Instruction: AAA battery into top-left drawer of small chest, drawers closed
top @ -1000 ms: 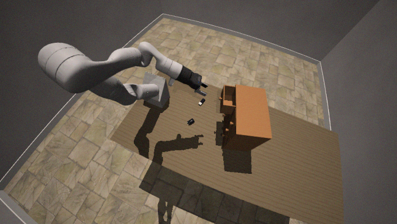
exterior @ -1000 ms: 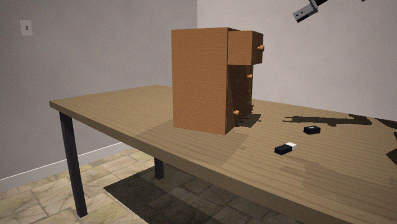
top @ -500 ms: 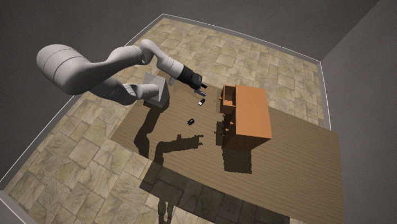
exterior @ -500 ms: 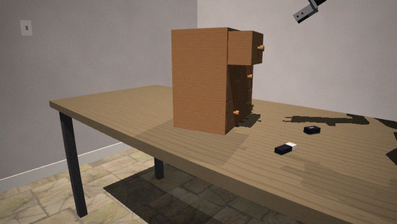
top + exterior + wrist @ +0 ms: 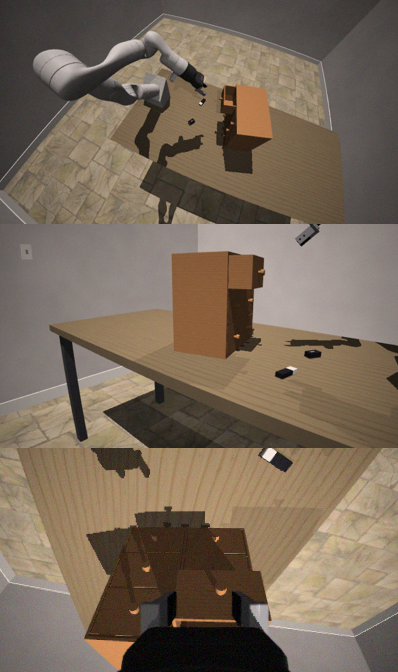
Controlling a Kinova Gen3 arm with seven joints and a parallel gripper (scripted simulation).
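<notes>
Grey walls (image 5: 98, 280), stone-tile floor (image 5: 70, 157), wood table (image 5: 141, 336), perhaps light switch (image 5: 26, 251).

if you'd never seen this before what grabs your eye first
The tall orange chest standing mid-table, with one top-row drawer pulled out while the others sit in. Then the grey arm arching over the table's far end, its open, empty gripper hanging in the air short of the chest. Below it, two small dark items lie on the wood: one black with a white end, one all black.
</notes>
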